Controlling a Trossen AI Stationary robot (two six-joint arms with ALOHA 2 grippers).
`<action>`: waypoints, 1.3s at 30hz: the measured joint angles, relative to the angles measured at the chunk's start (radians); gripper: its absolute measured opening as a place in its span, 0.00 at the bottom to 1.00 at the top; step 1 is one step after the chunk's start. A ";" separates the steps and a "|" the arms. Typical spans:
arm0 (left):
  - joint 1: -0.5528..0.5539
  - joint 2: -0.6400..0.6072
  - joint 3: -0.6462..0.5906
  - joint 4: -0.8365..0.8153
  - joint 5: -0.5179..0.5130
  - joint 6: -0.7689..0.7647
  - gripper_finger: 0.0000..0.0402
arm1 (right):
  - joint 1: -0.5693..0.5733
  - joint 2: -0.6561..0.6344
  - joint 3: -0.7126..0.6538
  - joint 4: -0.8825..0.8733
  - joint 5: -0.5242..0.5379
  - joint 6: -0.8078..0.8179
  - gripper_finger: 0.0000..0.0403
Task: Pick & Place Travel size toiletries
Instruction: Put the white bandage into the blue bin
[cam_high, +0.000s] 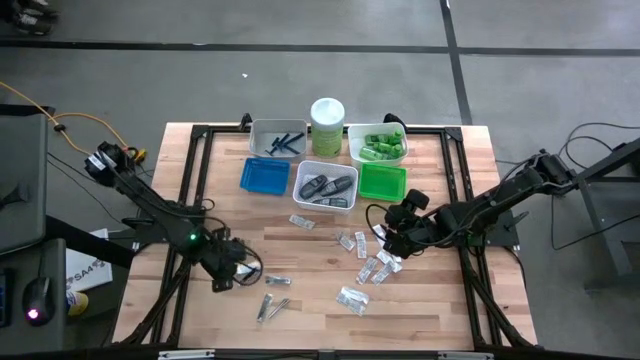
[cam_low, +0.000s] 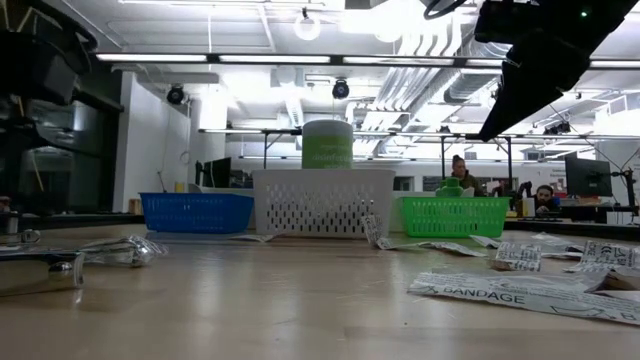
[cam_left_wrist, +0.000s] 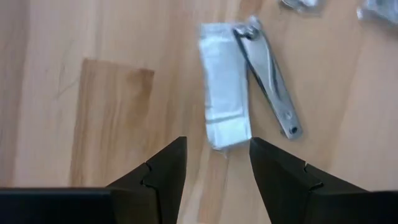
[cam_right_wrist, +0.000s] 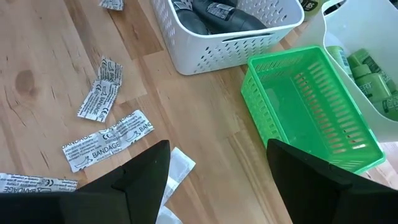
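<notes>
On the pale wooden table (cam_high: 200, 200), the left gripper (cam_left_wrist: 214, 165) hangs half open and empty over a clear flat packet (cam_left_wrist: 224, 84) with a silver metal clipper (cam_left_wrist: 268, 78) touching its side. Both lie just ahead of its fingertips, long axes pointing away, the clipper slightly slanted. The right gripper (cam_right_wrist: 217, 168), wide open and empty, waits above printed bandage packets (cam_right_wrist: 107, 140) near the empty green slotted plastic tray (cam_right_wrist: 311, 106).

Worktop (cam_high: 200, 160): pale wood grain. Trays: blue (cam_high: 264, 176), green (cam_high: 382, 183), white lattice (cam_high: 326, 186), grey (cam_high: 277, 139). Packets (cam_right_wrist: 107, 140): white, black "BANDAGE" print. Clipper (cam_left_wrist: 268, 76): silver. Tubes (cam_high: 380, 143): green.
</notes>
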 joint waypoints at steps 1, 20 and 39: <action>0.000 0.013 0.000 0.007 0.017 0.050 0.44 | 0.000 0.000 0.000 0.000 0.000 -0.002 0.65; 0.000 0.084 0.000 0.014 0.036 0.423 0.44 | 0.000 0.000 0.000 0.006 0.005 -0.036 0.65; 0.000 0.083 0.001 0.156 0.000 0.959 0.44 | 0.000 0.000 0.000 0.006 0.006 -0.028 0.65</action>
